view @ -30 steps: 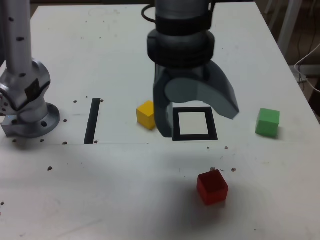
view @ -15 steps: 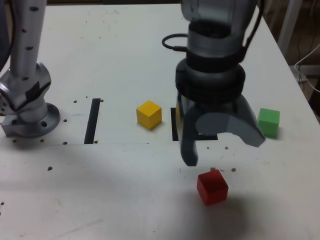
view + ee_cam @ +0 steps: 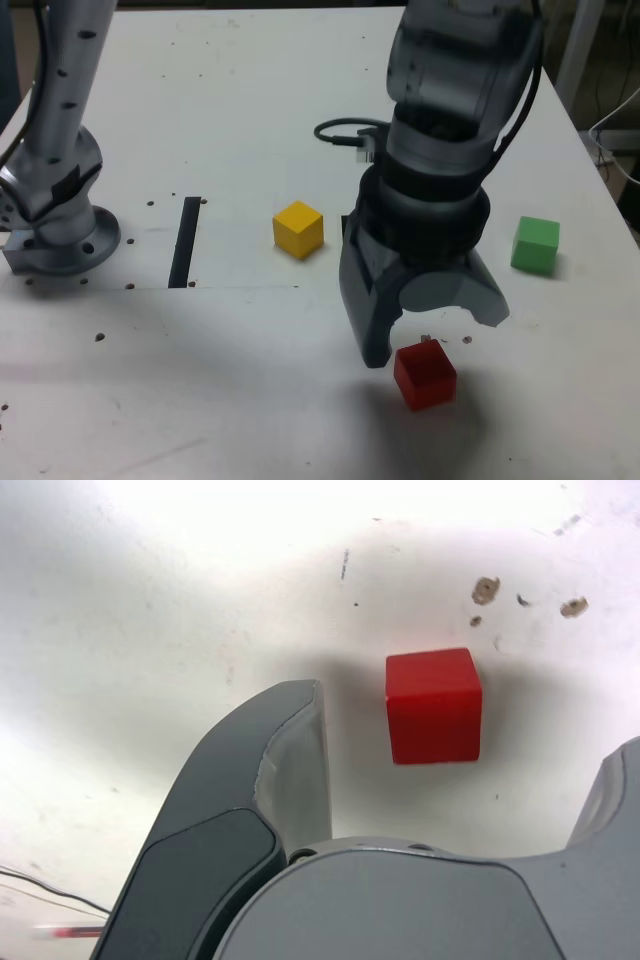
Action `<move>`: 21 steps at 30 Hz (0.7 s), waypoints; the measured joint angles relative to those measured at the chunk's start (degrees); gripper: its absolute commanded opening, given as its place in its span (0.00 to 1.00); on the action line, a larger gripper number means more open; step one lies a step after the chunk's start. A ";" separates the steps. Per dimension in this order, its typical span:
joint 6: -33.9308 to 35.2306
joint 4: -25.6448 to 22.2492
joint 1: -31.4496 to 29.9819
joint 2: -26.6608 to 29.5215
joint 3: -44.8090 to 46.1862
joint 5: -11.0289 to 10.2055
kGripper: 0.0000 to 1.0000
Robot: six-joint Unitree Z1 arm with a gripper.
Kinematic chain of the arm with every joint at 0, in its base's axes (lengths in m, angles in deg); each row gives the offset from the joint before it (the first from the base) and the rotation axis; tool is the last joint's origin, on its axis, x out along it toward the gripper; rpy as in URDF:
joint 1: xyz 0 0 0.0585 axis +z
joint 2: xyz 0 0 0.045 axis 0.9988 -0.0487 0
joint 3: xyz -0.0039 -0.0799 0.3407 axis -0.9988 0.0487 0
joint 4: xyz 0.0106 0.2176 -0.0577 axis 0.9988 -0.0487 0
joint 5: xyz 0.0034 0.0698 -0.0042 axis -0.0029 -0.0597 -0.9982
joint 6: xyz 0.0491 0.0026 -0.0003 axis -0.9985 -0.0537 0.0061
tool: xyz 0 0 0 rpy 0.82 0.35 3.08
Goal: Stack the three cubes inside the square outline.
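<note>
The red cube [image 3: 425, 375] lies on the white table near the front edge. My gripper [image 3: 432, 335] hangs just above and behind it, open, with one finger [image 3: 372, 340] at the cube's left in the exterior view. In the wrist view the red cube [image 3: 433, 705] sits between the spread fingers [image 3: 290, 770], untouched, under my gripper [image 3: 465, 730]. The yellow cube [image 3: 298, 229] rests left of the arm and the green cube [image 3: 535, 245] right of it in the exterior view. The arm covers the square outline.
A straight black strip [image 3: 185, 240] is taped down at the exterior view's left, next to the arm's metal base [image 3: 60, 225]. Small drill holes [image 3: 465, 340] dot the table. The table's right edge [image 3: 600, 170] runs close to the green cube.
The gripper has travelled from above the square outline toward the front of the table and come down over the red cube, staying open. The cubes have not moved.
</note>
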 measured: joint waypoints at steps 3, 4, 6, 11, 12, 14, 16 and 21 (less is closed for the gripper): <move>1.66 0.74 0.27 -0.23 1.34 0.01 0.94; 2.18 1.22 0.37 -0.28 1.85 0.09 0.94; 2.91 2.29 0.44 -0.39 2.77 0.43 0.93; 3.38 5.29 0.43 -1.31 4.81 1.27 0.92; 3.38 5.36 0.42 -1.48 4.89 1.28 0.92; 3.42 6.21 0.41 -1.62 5.42 1.33 0.91; 3.56 7.14 0.40 -2.02 5.89 1.34 0.90; 3.88 8.14 0.39 -3.08 5.98 1.33 0.83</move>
